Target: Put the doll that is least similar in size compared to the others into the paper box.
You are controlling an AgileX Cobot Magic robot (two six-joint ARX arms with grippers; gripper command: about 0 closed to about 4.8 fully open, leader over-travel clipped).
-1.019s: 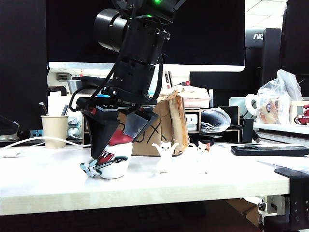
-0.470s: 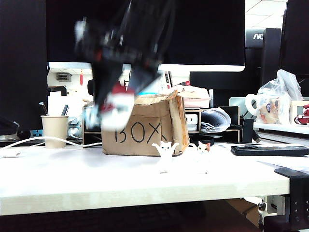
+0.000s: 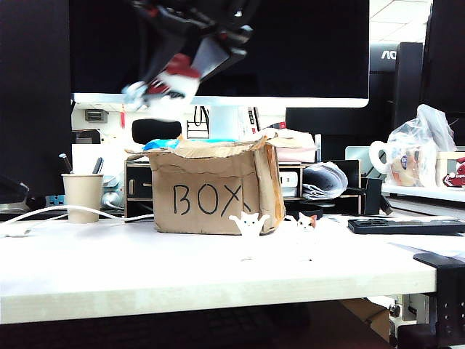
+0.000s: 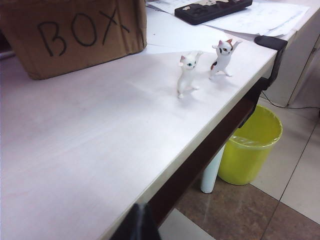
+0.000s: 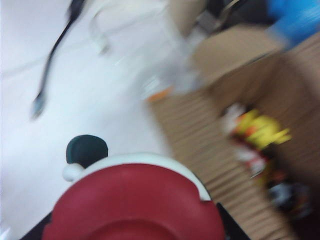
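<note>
Carrying the doll (image 3: 173, 81) clamped in the right gripper (image 3: 178, 73) high above the paper box (image 3: 211, 193); released off-centre, it could strike the torn rim and tumble onto the tabletop (image 3: 145, 265). Left gripper (image 4: 137, 225): state unclear.

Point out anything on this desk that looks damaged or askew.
The paper box looks battered: its top rim is torn and ragged, and its right side wall is creased and bulges outward. Above it, the right gripper holds the doll. Both small cat figures stand upright.
</note>
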